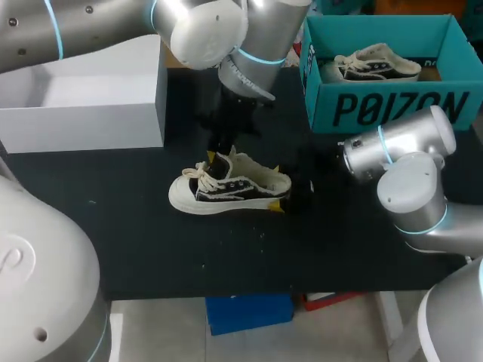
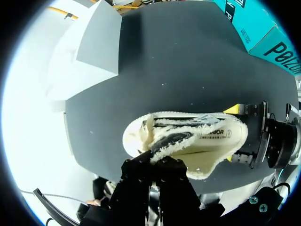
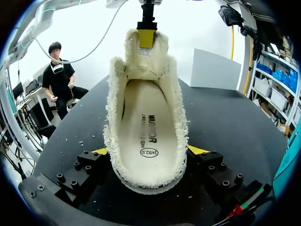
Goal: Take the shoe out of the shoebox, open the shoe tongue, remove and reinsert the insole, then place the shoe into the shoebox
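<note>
Notably, the low cream-and-black canvas shoe with fleecy lining (image 1: pixel 230 188) sits mid-frame on the black table top (image 1: pixel 151 249). It is outside the teal cardboard shoebox (image 1: pixel 392 105) at upper right, where a second matching shoe (image 1: pixel 373 64) lies. The right gripper (image 3: pixel 148 150) is clenched on the heel from both sides. The left gripper (image 2: pixel 151 162) appears pinched on the upright tongue (image 3: pixel 143 56). I judge the risk to be this: both grippers are occupied, so reaching the pale insole (image 3: pixel 148 127) means one must let go, and then the soft fleece could slip or the shoe could tip. As for writing, there is large black lettering on the shoebox front and a small black stamp on the insole, neither read off.
</note>
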